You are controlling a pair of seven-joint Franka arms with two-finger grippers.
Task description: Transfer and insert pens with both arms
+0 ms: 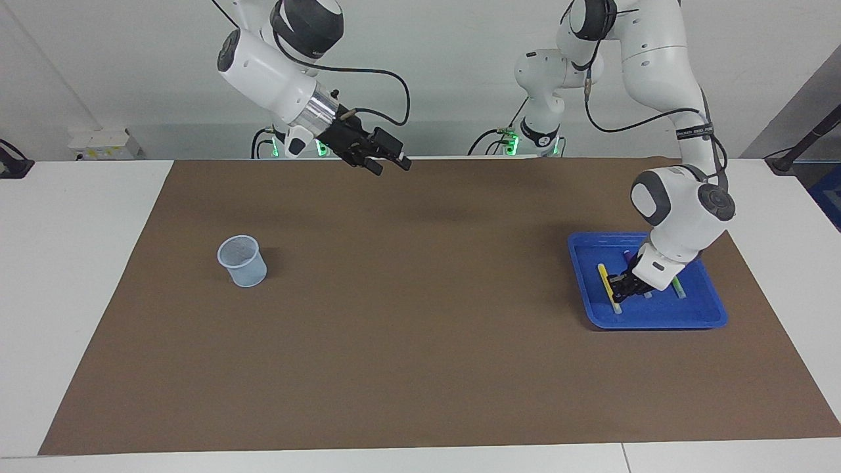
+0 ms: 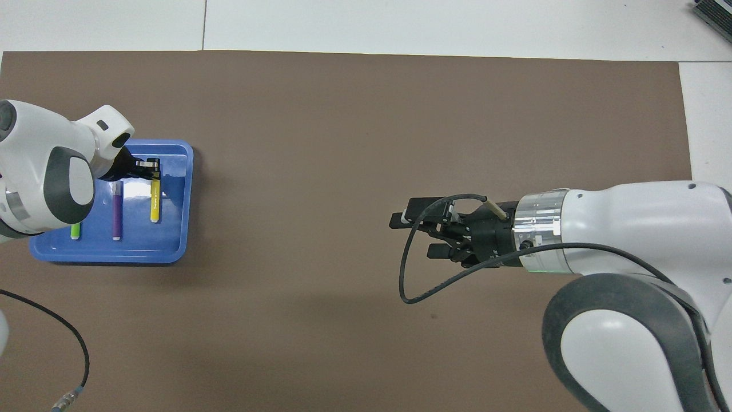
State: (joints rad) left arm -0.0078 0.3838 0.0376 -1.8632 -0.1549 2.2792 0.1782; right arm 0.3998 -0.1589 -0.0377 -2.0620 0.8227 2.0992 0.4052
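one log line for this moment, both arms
left hand: down in blue tray at yellow pen | right hand: open, raised over mat, waiting | purple, green pens in tray

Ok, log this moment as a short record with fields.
pens: yellow pen, purple pen and green pen lie in the blue tray
left tool: down in the tray at the yellow pen
right tool: open, holding nothing, up over the brown mat
cup: upright on the mat, toward the right arm's end

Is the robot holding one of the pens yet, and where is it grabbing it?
Cannot tell: the left gripper is down at the yellow pen's whitish end. The right gripper holds nothing.
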